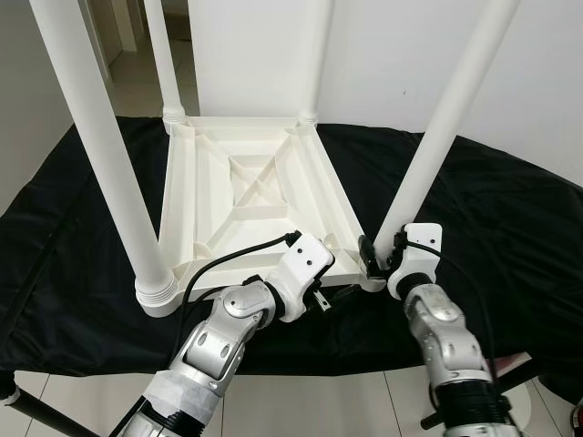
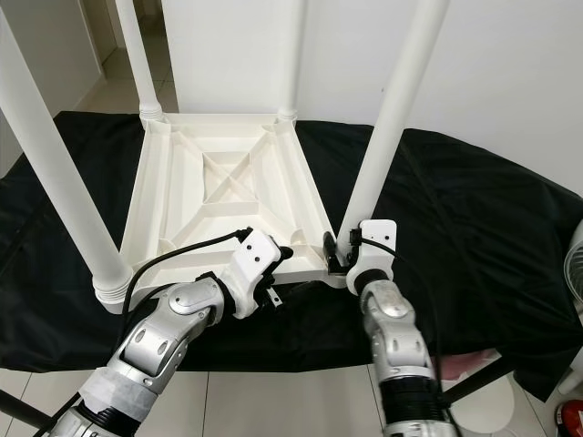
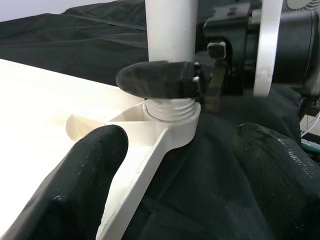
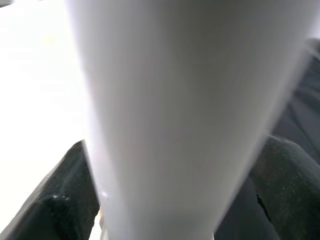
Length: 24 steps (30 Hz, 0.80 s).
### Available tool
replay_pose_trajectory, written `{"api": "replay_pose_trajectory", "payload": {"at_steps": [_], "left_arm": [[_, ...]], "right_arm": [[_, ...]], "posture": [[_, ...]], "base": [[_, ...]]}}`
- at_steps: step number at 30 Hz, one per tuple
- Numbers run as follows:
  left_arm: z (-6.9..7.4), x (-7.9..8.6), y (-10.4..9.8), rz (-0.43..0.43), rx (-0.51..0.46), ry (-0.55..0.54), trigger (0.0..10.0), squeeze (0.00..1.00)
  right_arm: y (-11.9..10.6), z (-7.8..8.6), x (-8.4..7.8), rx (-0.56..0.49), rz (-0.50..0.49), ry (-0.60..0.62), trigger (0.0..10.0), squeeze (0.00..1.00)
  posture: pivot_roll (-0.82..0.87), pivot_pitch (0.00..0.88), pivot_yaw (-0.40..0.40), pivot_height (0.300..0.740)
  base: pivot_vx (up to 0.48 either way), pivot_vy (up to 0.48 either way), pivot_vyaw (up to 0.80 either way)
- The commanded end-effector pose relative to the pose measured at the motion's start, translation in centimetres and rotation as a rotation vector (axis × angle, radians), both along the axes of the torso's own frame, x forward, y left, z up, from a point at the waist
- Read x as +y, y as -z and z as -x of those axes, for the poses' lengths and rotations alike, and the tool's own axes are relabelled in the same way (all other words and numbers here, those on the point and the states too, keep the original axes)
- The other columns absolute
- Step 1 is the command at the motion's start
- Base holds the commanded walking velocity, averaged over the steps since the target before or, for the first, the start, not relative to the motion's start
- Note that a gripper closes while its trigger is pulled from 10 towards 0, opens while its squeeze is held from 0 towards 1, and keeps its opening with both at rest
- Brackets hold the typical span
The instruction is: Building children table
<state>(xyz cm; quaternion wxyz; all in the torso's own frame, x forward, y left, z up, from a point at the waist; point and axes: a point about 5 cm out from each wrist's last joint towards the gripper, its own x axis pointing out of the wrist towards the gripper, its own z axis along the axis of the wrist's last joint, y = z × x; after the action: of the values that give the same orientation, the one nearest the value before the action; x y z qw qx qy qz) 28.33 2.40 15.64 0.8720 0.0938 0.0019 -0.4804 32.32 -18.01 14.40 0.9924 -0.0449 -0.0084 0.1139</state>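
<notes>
We are looking at a room in a home: pale floor tiles (image 1: 137,82) are running back toward an open doorway (image 1: 123,32), and a plain white wall (image 2: 510,73) is rising behind. A black cloth (image 1: 510,218) is covering the work surface, where a white plastic children's table (image 1: 255,187) is lying upside down. A white fan (image 2: 572,259) is standing at the edge.
</notes>
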Motion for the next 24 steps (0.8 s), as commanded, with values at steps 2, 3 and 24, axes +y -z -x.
{"api": "replay_pose_trajectory", "payload": {"at_steps": [2,3,24], "left_arm": [[-0.2,0.0,0.0,-0.005,-0.007,-0.022,10.0,0.00],[-0.2,0.0,0.0,-0.004,-0.007,-0.021,10.0,0.00],[-0.4,0.1,-0.1,-0.003,-0.011,-0.035,10.0,0.00]], "right_arm": [[-0.1,-0.2,0.0,-0.008,0.030,-0.081,10.0,0.00],[-0.2,-0.4,-0.3,-0.005,0.054,-0.128,10.0,0.00],[2.3,-0.7,-1.9,0.116,0.135,-0.374,0.0,0.00]], "posture": [[0.03,0.017,-0.045,0.740],[0.03,0.019,-0.046,0.740],[0.04,0.020,-0.048,0.740]], "base": [[0.000,0.000,0.00],[0.000,0.000,0.00],[0.000,0.000,0.00]]}}
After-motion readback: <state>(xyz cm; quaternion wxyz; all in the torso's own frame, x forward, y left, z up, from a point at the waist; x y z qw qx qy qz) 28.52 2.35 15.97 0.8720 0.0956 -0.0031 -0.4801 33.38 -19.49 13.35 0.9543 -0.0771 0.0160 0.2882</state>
